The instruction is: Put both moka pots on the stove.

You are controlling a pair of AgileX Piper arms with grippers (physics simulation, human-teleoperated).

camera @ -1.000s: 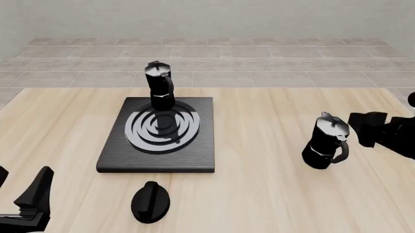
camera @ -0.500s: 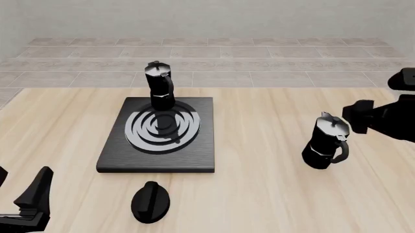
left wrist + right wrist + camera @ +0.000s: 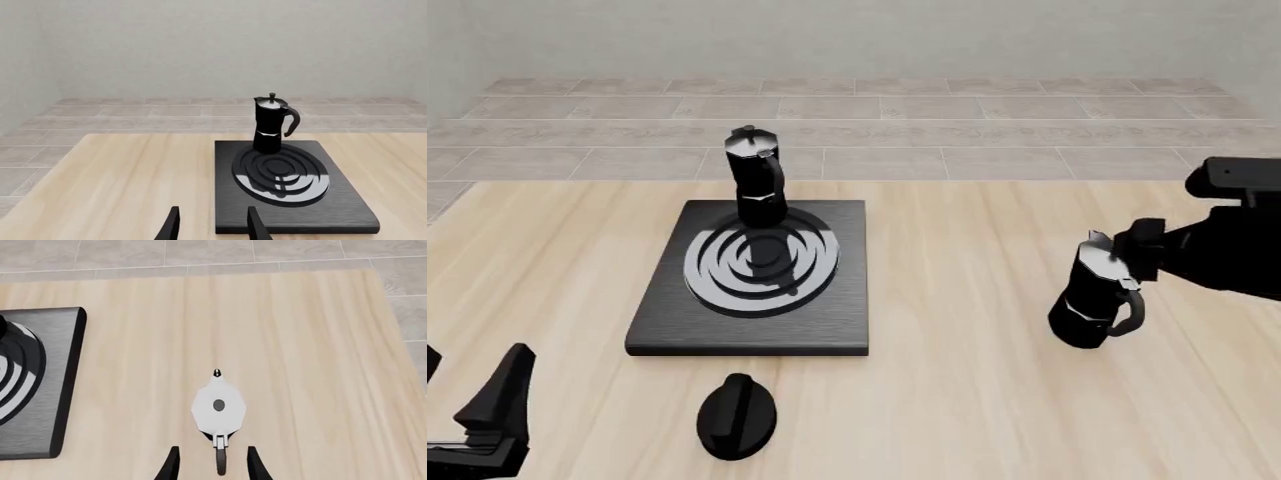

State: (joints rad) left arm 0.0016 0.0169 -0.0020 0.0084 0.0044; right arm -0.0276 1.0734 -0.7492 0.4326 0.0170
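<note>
Right gripper (image 3: 1137, 246) has moved in over the last second, from off to the right to just above the near moka pot (image 3: 1098, 292), which stands upright on the counter (image 3: 961, 300), well right of the stove (image 3: 754, 280). Right wrist view looks straight down on that pot's silver lid (image 3: 219, 407); the fingers (image 3: 171, 465) are spread, one either side of the handle (image 3: 221, 460), gripping nothing. Far moka pot (image 3: 754, 178) is unchanged, upright on the stove's back edge, just behind the rings. Left gripper (image 3: 212, 227) hasn't moved: parked low at the near-left counter corner, fingers (image 3: 255, 226) apart and empty. Black oval knob (image 3: 737, 417) sits in front of the stove.
</note>
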